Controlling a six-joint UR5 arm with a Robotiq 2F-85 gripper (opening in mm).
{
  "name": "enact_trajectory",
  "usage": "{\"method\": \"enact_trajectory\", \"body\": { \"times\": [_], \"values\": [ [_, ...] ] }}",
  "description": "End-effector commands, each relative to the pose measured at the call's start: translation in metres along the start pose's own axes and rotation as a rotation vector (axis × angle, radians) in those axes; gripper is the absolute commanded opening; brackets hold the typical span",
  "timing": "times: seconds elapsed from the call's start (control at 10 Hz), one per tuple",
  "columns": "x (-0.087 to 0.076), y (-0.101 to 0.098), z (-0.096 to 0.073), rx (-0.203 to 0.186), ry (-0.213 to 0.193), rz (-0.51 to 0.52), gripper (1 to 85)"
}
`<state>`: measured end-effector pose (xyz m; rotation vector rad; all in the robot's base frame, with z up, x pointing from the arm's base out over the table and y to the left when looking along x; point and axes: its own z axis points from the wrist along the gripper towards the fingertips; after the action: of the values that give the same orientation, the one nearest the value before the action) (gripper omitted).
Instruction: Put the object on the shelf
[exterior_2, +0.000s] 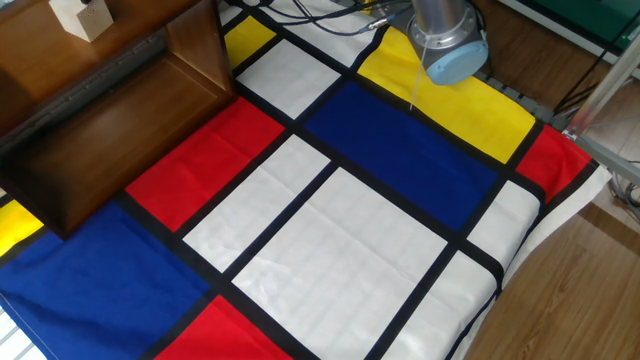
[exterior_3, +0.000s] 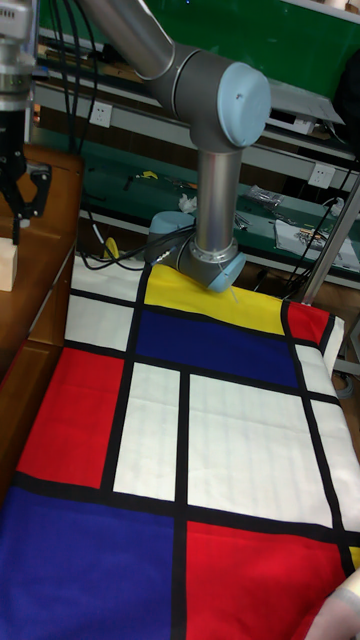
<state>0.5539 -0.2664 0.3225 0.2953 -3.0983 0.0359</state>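
The small pale beige wooden block (exterior_2: 83, 17) is sitting on the top board of the big dark brown wooden shelf unit (exterior_2: 110, 110), up in the upper left corner of the fixed view. In the tall fixed view only its edge (exterior_3: 8, 268) is showing at the left border. Nothing is touching it in the fixed view; the hand is out of that frame altogether.

In the tall fixed view the black two-finger hand (exterior_3: 21, 208) is hanging at the upper left, above the block and apart from it, its fingers pointing down with a gap between them. It is looking spread and pinching nothing, though part of it is cut off by the frame edge.

The grey arm with its pale blue joint caps (exterior_3: 215, 130) is reaching across from its base at the far side of the worktop, which is covered by a cloth of red, blue, yellow and white rectangles (exterior_2: 330, 220).

As for progress: the placing looks done, since the block is resting on the shelf by itself. What seems left is for the arm to clear away.
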Motion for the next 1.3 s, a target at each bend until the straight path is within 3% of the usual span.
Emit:
{"method": "enact_trajectory", "body": {
  "times": [0.0, 0.3, 0.5, 0.6, 0.9, 1.0, 1.2],
  "values": [
    [0.001, 0.010, -0.008, 0.017, -0.002, 0.012, 61.7],
    [0.002, 0.016, -0.007, 0.040, 0.000, 0.036, 60.7],
    [0.004, 0.030, -0.003, 0.046, -0.001, 0.110, 47.7],
    [0.007, 0.039, 0.001, 0.059, 0.002, 0.157, 37.3],
    [0.016, 0.041, 0.006, 0.110, 0.024, 0.189, 30.7],
    [0.020, 0.043, 0.009, 0.139, 0.025, 0.213, 26.0],
    [0.018, 0.047, 0.013, 0.145, 0.016, 0.258, 12.3]
  ]
}}
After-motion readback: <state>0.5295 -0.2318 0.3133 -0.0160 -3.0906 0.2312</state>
